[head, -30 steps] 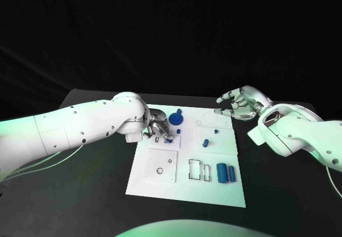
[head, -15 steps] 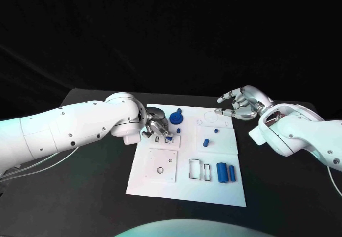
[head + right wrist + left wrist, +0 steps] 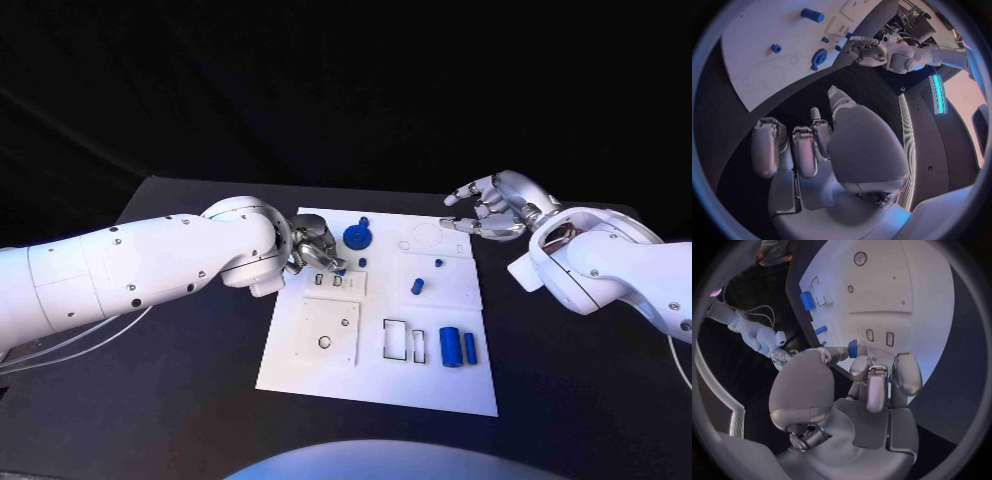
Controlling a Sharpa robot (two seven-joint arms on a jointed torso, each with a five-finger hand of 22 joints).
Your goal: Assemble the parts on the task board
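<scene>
The left hand [image 3: 317, 250], left of centre in the head view, pinches a small blue part [image 3: 852, 348] between thumb and fingers over the task board [image 3: 378, 385]'s upper-left slots [image 3: 327, 281]. Judging by that, insertion is under way; next comes lining up and pressing down. The right hand [image 3: 490, 208] hovers upper right over the counter [image 3: 173, 400], fingers loosely curled and empty.

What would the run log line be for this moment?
left robot hand: pinching small blue part over task board | right robot hand: empty, off board | large blue cylinder: lying on board
</scene>
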